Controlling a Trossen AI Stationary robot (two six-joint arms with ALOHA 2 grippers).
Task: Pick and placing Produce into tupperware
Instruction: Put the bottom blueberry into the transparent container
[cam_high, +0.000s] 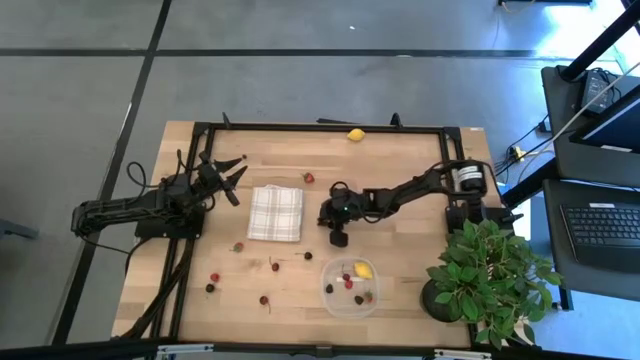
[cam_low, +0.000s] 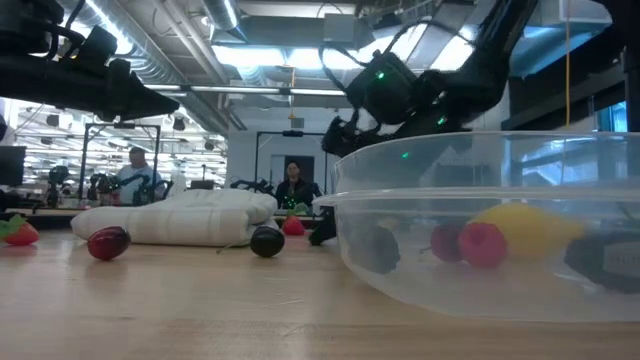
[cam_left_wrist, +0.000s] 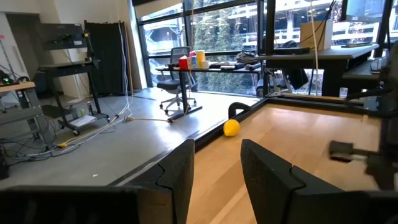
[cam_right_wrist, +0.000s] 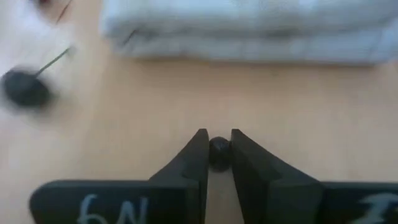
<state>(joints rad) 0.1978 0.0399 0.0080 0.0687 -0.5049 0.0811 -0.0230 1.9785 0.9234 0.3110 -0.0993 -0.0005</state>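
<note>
Wooden table: right hand pinches a dark berry; left hand hovers half-open, empty.

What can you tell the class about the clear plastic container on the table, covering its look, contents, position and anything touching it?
The tupperware is a shallow, rounded-square tub of clear, colourless plastic with a raised rim, lidless and upright. It sits flat on the wooden table near the front edge, beside the potted plant. Inside lie a yellow lemon-like fruit and several small red and dark berries. Neither gripper touches it; the right gripper works just behind it.
</note>
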